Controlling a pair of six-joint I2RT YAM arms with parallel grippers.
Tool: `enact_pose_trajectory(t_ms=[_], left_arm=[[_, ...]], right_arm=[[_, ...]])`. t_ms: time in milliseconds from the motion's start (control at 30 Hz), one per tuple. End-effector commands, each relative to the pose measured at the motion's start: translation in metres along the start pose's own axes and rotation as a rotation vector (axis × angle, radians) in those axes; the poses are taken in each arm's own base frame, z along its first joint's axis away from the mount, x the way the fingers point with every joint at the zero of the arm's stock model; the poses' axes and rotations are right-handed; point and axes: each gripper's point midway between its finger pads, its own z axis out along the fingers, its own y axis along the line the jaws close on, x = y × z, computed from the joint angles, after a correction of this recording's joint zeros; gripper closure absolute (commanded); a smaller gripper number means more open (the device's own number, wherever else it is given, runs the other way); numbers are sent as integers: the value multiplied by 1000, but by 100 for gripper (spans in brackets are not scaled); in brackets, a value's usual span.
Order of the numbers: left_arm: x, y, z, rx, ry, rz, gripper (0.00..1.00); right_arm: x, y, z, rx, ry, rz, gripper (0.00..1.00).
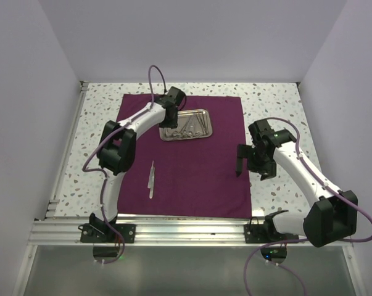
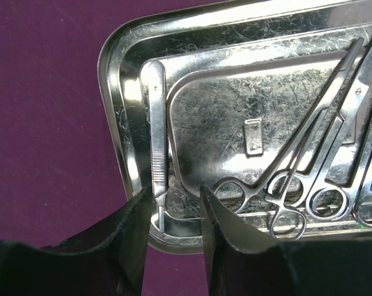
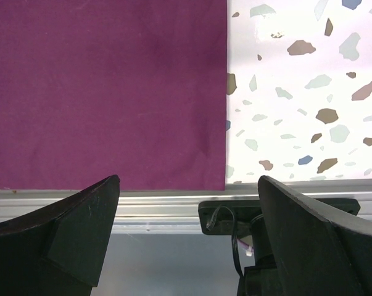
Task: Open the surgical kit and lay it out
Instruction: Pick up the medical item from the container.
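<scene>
The tabletop (image 1: 278,105) is white stone-look with scattered dark flecks, closed in by plain pale walls (image 1: 192,37) on three sides, and one metal rail (image 1: 186,227) runs along the bottom edge of the overhead view. One dark maroon cloth (image 1: 198,172) lies spread flat over the middle of the tabletop. One shiny steel tray (image 1: 208,123) sits on the cloth's upper centre, and two slim tools lie side by side on the cloth at lower left, well apart from the tray. Inside the tray, one flat ridged handle (image 2: 158,142) lies along the left wall; the ring-handled tools (image 2: 297,132) at the right cross each other, five finger rings showing, too tangled to count. There are two arms. The left gripper (image 2: 175,192) hangs over the tray's left end, its jaws narrowly parted with the handle's lower end between them. The right gripper (image 3: 189,179) hangs at the cloth's right edge, jaws spread wide and holding nothing.
</scene>
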Motion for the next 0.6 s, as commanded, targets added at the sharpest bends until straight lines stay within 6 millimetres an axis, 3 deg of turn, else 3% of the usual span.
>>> enact_pose_trajectory(t_ms=[0, 567], left_arm=[[-13, 10, -2, -1, -23, -7, 59], [12, 13, 22, 26, 32, 12, 60]], right_arm=[[-2, -1, -3, 7, -6, 13, 2], [-6, -1, 0, 21, 1, 18, 2]])
